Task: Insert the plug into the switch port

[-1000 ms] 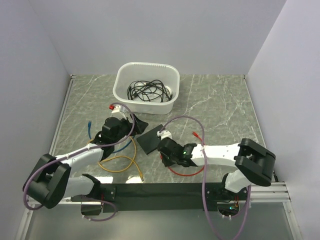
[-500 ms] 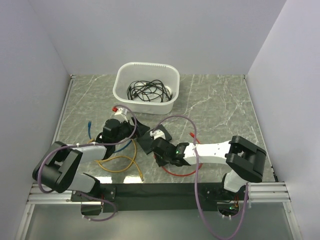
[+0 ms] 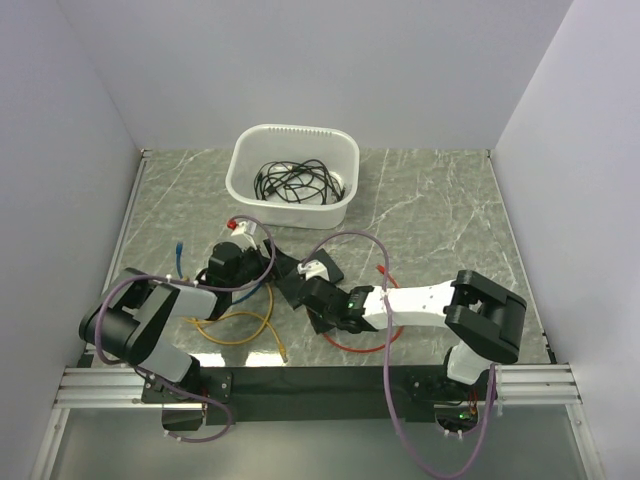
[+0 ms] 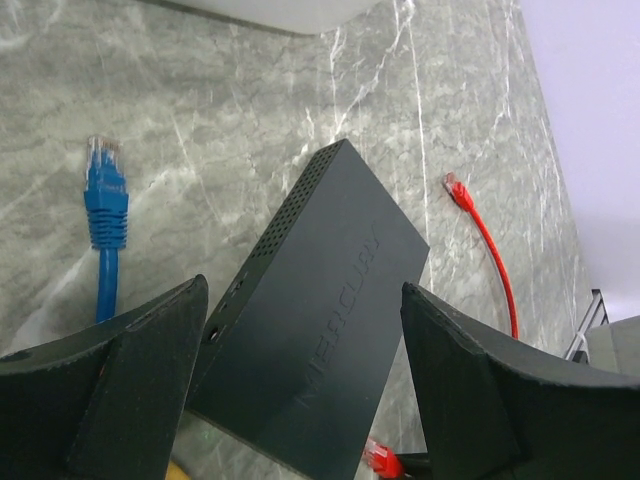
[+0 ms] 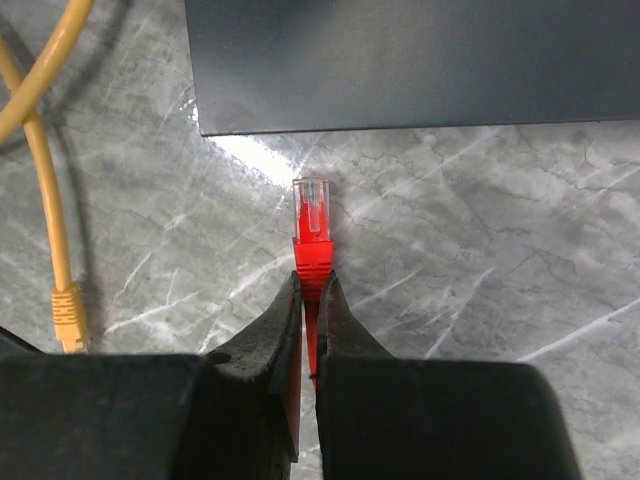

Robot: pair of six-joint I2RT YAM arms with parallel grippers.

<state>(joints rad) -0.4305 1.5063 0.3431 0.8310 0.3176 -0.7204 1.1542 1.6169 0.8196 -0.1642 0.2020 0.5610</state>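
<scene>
We note right gripper (image 5: 309,290) pinching the clear-tipped red cable plug (image 5: 311,215), just short of the flat matte-black switch box (image 5: 400,60); left gripper (image 4: 300,300) straddles it, grip unclear. Insertion pending.

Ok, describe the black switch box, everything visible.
The flat matte-black rectangular switch box looks like plastic, with fine vent holes along one side, faint MERCURY lettering on top; its ports are not visible. It lies on the marble-patterned table between the open left hand's fingers; contact is unclear. The red plug held by the right hand points at its edge, not touching.
</scene>
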